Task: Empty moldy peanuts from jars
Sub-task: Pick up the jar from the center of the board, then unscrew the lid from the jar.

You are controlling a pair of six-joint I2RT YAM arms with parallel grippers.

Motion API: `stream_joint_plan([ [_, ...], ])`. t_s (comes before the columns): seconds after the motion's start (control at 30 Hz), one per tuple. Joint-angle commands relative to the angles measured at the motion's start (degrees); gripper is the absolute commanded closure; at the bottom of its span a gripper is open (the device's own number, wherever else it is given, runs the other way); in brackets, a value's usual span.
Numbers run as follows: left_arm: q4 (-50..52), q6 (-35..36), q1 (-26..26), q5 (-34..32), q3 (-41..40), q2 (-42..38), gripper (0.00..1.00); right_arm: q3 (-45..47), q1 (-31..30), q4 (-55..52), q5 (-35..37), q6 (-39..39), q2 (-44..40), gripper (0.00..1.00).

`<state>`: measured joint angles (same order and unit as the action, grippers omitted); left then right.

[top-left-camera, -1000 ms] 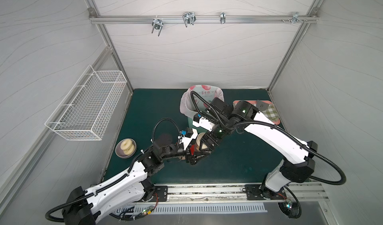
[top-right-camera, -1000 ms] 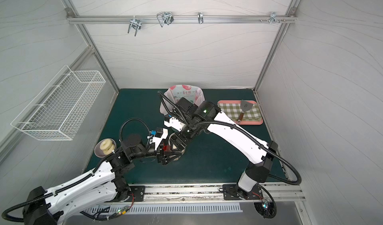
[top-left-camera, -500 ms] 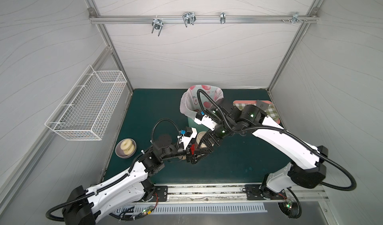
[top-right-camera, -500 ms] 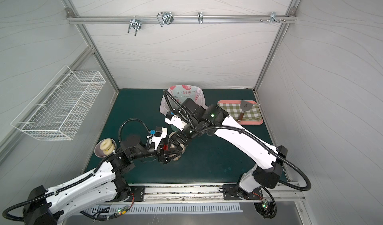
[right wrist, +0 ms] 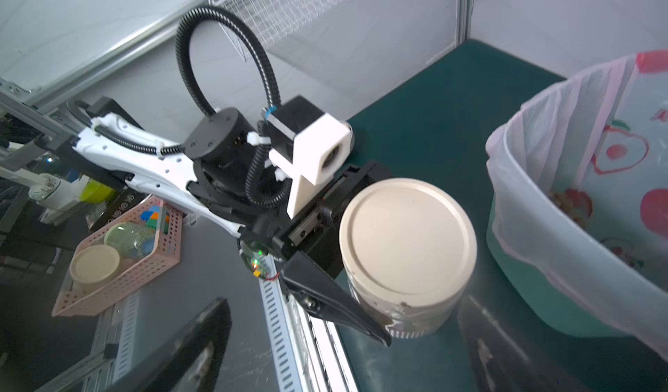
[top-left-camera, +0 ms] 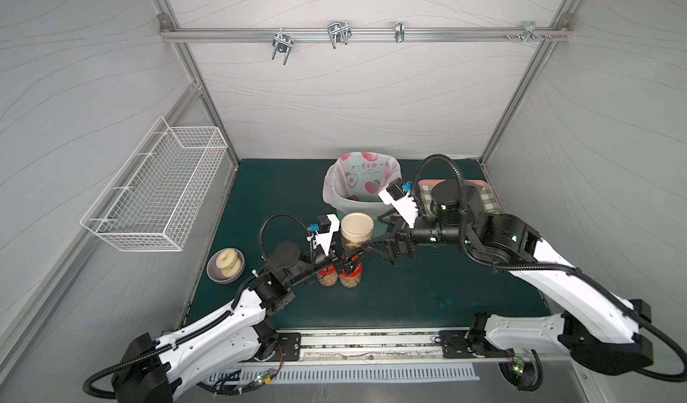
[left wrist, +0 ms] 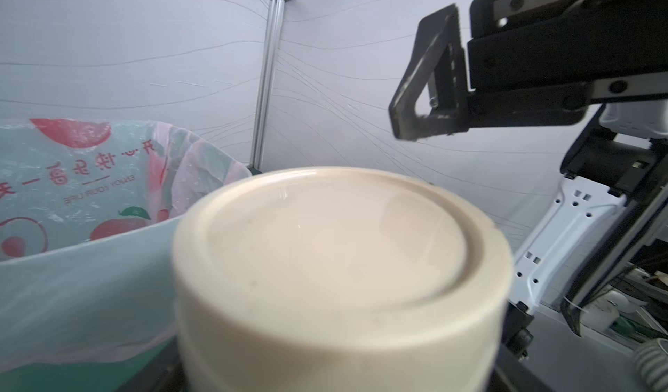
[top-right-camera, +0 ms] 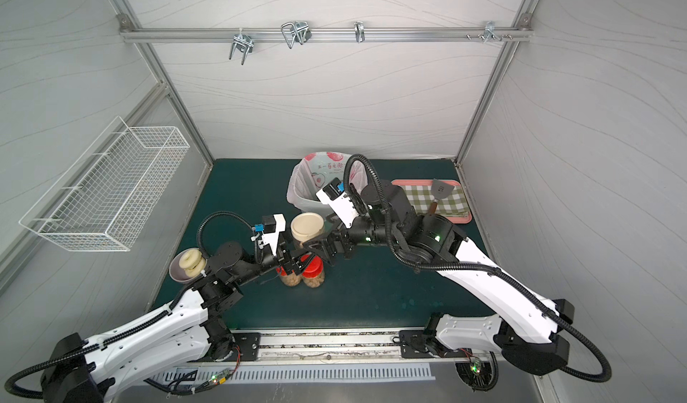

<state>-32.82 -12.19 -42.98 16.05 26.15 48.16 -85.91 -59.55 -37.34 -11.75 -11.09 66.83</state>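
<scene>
A robot's left gripper clasps the beige-lidded jar by its clear body, jaws spread wide around it, at the middle of the green mat, just on the near side of the mint-green bin lined with a pink printed bag. The jar appears raised, though whether it hangs clear of the mat cannot be told. The right gripper hovers just to the right of the beige lid and a little above it, jaws fully apart and empty, touching nothing. Two red-lidded jars, capped and filled, stand side by side below the left gripper, on the near side of the held jar. The moldy peanuts show as a tan mass in the lined bin, and the held jar looks empty. The jar looks stiff, light and smooth-sided, so a grip on its body may slip under a twist. The broad, flat lid offers hold only at its rim, and the right gripper would likely need nearly its full spread to span it. No loose kernels seem left in the jar to pour out.
</scene>
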Motion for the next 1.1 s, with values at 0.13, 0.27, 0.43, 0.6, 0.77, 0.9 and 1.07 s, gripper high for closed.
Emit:
stream_joint_plan([
  [0.13,-9.7,0.0,4.7,0.1,1.5,-0.6,1.00,9.4,-0.2,14.0,9.2,1.5,-5.0,0.01],
  [0.27,-10.4,-0.8,4.7,1.0,0.7,0.2,1.00,14.2,-2.8,18.2,17.2,2.9,-6.0,0.01],
  [0.43,-10.1,-2.3,4.7,2.9,1.9,1.9,1.00,14.8,-4.6,21.9,19.1,5.1,-4.0,0.01],
  [0.6,-11.4,-3.4,4.7,4.1,1.8,3.5,1.00,13.8,-5.9,23.3,21.3,5.0,-1.4,0.01],
  [0.77,-11.3,-3.9,4.7,4.3,1.9,3.1,1.00,13.3,-6.3,23.8,23.9,5.1,1.1,0.01],
  [0.9,-10.9,-3.8,4.7,4.4,2.0,2.5,1.00,13.4,-6.3,25.0,24.5,4.7,2.3,0.01],
  [1.07,-10.5,-3.8,4.6,5.1,2.3,2.5,1.00,12.6,-6.3,25.8,23.3,3.9,3.9,0.05],
])
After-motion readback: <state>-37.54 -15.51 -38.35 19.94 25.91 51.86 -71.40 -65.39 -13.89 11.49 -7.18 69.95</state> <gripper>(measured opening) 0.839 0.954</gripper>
